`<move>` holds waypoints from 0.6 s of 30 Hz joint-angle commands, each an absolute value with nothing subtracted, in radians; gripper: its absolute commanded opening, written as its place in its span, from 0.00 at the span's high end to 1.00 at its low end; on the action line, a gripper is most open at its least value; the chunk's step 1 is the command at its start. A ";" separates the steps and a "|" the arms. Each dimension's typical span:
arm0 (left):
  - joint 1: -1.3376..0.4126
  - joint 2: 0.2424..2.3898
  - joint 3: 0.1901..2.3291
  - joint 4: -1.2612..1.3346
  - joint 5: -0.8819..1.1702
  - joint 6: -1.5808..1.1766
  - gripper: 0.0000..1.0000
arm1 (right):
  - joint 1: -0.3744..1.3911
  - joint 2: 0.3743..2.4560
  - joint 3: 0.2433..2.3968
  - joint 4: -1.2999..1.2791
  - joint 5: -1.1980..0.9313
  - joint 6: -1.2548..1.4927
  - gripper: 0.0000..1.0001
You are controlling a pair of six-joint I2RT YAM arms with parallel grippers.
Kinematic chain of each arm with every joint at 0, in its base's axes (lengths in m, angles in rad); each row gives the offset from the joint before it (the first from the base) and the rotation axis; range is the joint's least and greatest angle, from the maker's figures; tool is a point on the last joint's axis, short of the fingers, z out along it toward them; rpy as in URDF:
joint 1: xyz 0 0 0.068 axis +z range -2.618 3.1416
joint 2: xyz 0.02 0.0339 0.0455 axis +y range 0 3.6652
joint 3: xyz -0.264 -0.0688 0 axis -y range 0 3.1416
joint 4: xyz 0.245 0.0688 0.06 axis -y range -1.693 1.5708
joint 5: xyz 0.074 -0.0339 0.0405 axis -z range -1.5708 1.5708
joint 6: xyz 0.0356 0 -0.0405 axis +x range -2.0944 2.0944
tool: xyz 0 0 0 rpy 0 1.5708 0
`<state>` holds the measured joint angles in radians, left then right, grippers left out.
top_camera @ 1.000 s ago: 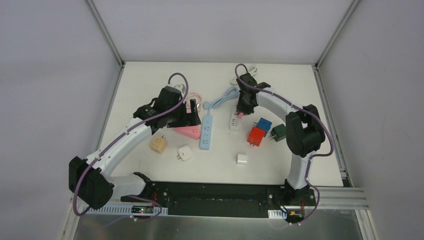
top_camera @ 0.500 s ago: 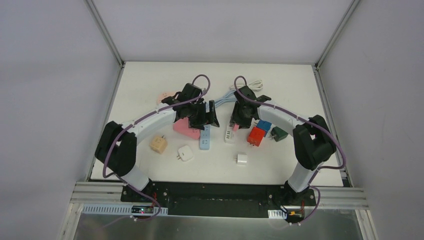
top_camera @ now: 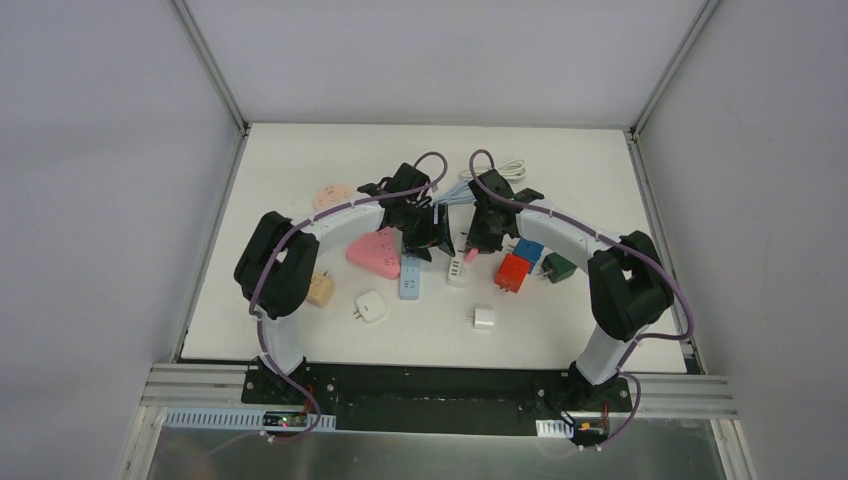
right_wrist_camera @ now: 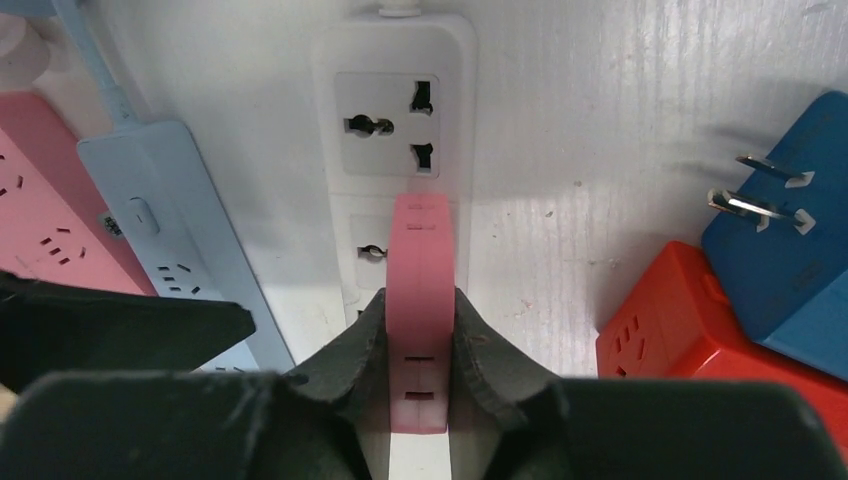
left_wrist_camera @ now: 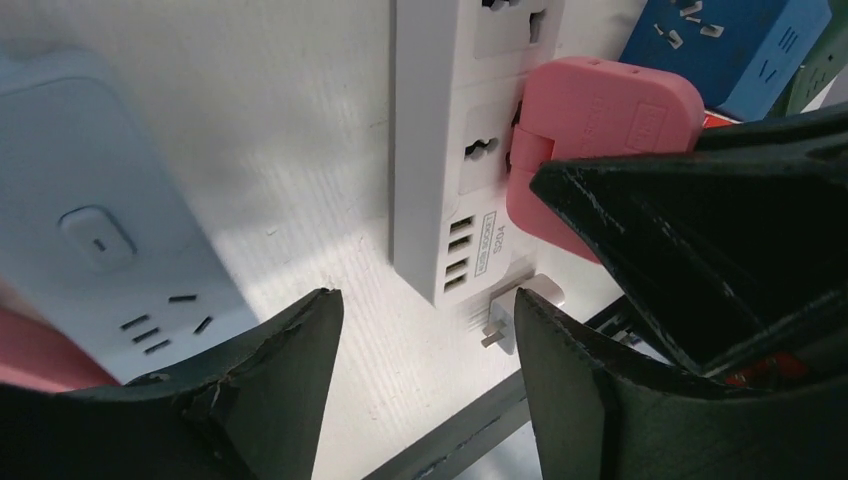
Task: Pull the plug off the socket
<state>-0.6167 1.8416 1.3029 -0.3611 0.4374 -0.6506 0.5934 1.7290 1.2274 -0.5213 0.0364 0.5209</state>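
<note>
Since the earlier view, the left arm has been swung in from the left side of the worktop (top_camera: 560, 330) to its middle. The left fingers (left_wrist_camera: 270, 380) are now held spread over the end of the white power strip (left_wrist_camera: 440, 200) that carries the small ports, one finger on each side, and no contact can be seen. The pink plug (right_wrist_camera: 420, 290) is seated in a socket of that strip, standing up from its face. It is pinched on its two flat sides by the right fingers (right_wrist_camera: 345, 365).

The plug is judged to be a light, stiff plastic block with smooth sides, so a slip is possible under a weak squeeze. A hold on the flat sides, as taken here, seems sound. The strip looks light too and would probably be lifted along with the plug. Its body is therefore best pressed down or clamped at the free end, clear of the blue power strip (left_wrist_camera: 90, 200) beside it, while a straight pull is made.
</note>
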 commanded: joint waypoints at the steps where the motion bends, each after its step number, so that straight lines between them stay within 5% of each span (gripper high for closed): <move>1: -0.643 1.891 1.368 -0.405 0.487 -0.658 0.36 | 0.594 1.710 1.278 -0.539 0.011 0.527 1.00; 18: -0.687 2.014 1.376 -0.535 0.335 -0.583 0.67 | 0.579 1.693 1.319 -0.561 -0.096 0.528 1.00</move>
